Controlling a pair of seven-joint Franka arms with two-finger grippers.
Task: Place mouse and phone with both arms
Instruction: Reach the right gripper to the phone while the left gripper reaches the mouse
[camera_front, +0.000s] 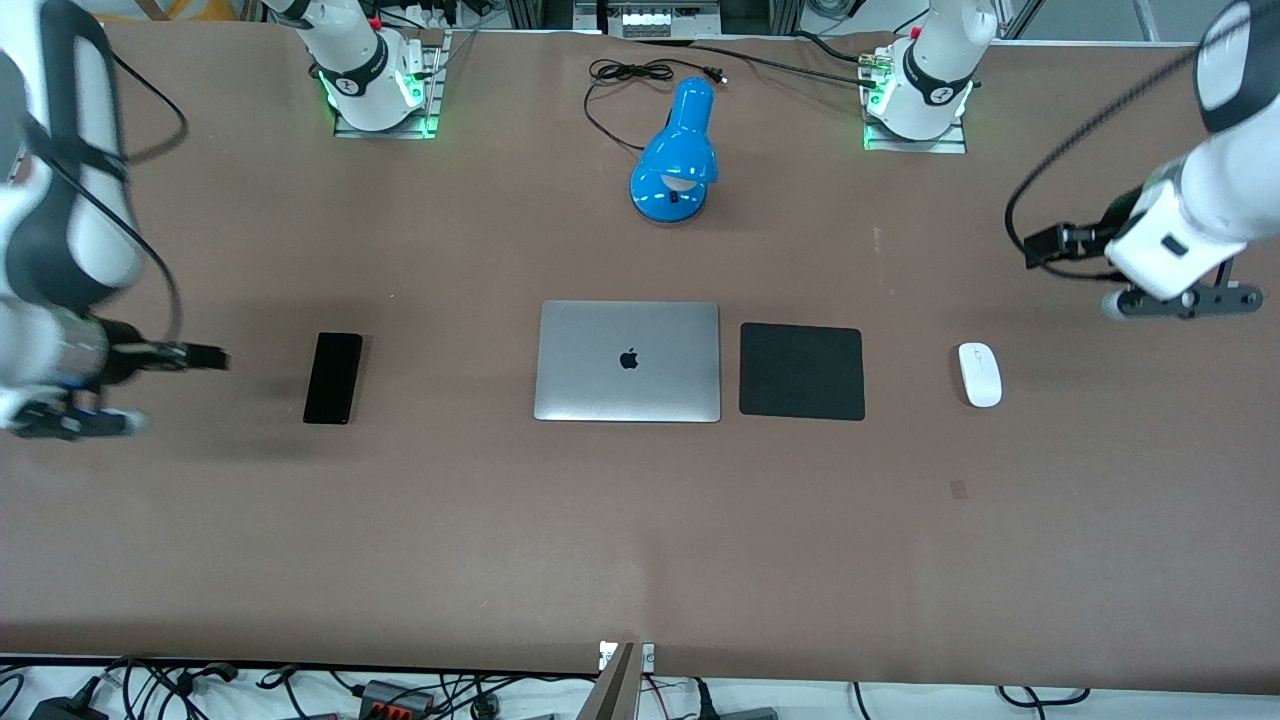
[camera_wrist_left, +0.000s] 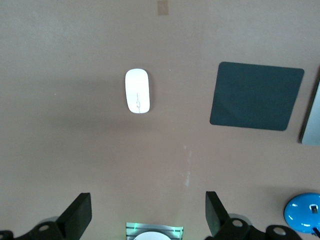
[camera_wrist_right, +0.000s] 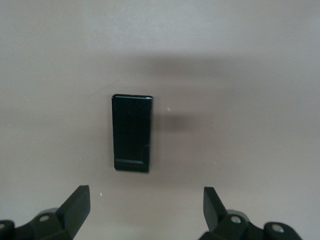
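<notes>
The white oval mouse lies on the brown table, between the black pad and the left arm's end. It also shows in the left wrist view. My left gripper hangs in the air over bare table, off to the side of the mouse toward the left arm's end, open and empty. The slim black phone lies flat toward the right arm's end and also shows in the right wrist view. My right gripper hangs open and empty over bare table beside the phone, toward the right arm's end.
A closed silver laptop lies mid-table with a square black mouse pad beside it on the mouse's side. A blue desk lamp with its cord stands nearer the arm bases. Cables run along the table edge nearest the front camera.
</notes>
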